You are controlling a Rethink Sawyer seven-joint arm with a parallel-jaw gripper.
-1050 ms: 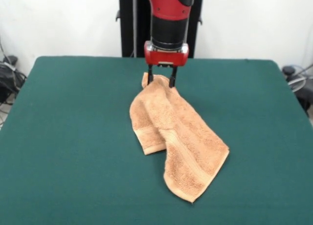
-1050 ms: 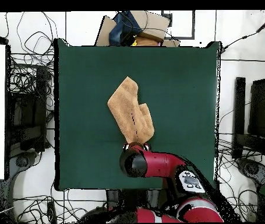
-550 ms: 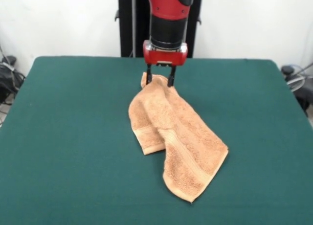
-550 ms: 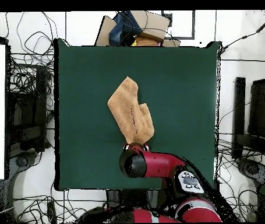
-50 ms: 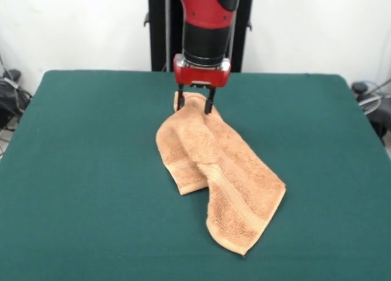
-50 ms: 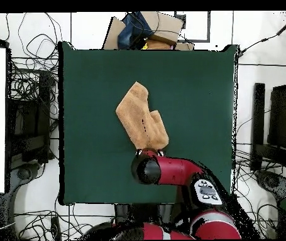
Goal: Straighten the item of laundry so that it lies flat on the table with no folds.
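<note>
The item of laundry (image 5: pixel 214 165) is a light orange-tan terry towel, folded over itself and rumpled, running from the table's far middle toward the near right. Seen from above, the towel (image 6: pixel 140 119) lies near the middle of the dark green table (image 5: pixel 85 171). My gripper (image 5: pixel 194 105) hangs from the red and black arm with its two dark fingers on either side of the towel's far corner, open around it. That corner is lifted slightly off the cloth. In the overhead view the arm's wrist (image 6: pixel 146 169) hides the gripper.
Cables and dark equipment (image 6: pixel 29 94) lie off the table's left side in the overhead view, and a cardboard box with clutter (image 6: pixel 146 31) sits past its top edge. More dark gear (image 6: pixel 274 125) stands to the right.
The gripper has shifted a little to the left in the front view, dragging the towel's far corner with it. The towel's near end has hardly moved.
</note>
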